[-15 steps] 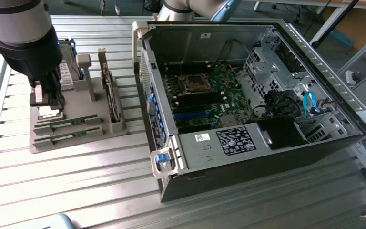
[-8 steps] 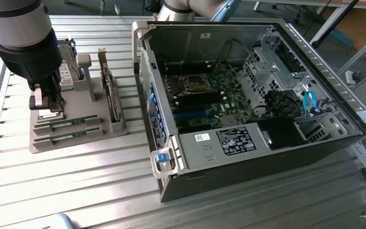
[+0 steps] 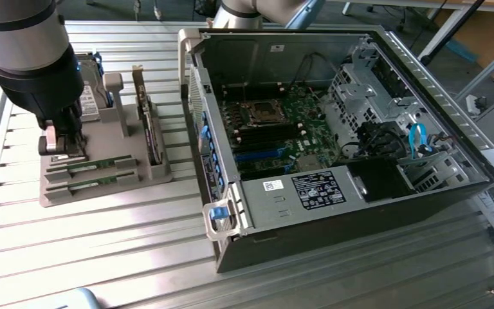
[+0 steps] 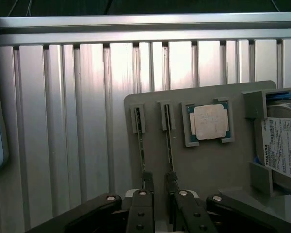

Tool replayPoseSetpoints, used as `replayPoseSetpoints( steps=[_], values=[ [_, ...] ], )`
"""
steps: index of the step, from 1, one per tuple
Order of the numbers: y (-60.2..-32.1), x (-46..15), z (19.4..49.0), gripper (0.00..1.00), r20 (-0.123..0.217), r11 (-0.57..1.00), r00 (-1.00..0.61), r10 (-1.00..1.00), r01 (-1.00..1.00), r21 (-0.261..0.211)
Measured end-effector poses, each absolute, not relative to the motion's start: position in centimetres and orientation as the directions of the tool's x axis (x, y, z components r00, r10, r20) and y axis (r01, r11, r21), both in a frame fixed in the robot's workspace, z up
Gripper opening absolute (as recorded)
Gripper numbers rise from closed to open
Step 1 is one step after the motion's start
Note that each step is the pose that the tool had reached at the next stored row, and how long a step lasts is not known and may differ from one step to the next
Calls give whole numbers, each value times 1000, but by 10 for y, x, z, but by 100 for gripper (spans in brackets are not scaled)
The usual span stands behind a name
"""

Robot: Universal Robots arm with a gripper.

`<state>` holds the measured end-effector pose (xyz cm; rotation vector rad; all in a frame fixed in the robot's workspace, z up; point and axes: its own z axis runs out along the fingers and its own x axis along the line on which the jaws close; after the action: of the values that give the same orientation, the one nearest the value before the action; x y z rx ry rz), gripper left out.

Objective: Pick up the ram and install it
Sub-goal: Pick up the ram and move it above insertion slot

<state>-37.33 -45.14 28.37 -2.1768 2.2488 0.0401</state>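
We have not picked anything up yet. One ram stick [image 3: 94, 166] and its twin [image 3: 92, 187] both sit in their slots on the grey holder [image 3: 121, 148], well apart from the open computer case [image 3: 273, 193], so picking up and installing are both left to do. The exterior view gives us the case, its board [image 3: 303, 122] and the gripper [image 3: 58, 147] over the holder's end. The wrist view looks down the two sticks edge-on, and there the gripper [image 4: 159, 180] has its fingers [image 4: 148, 180] spread just above the stick ends, pinching nothing. It also gives us the processor chip [image 4: 209, 121].
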Motion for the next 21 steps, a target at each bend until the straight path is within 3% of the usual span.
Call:
replayPoseSetpoints(
  steps=[21],
  values=[
    [-456,-375,284,24,-26,28,-28,-999,-1000,4]
  ],
)
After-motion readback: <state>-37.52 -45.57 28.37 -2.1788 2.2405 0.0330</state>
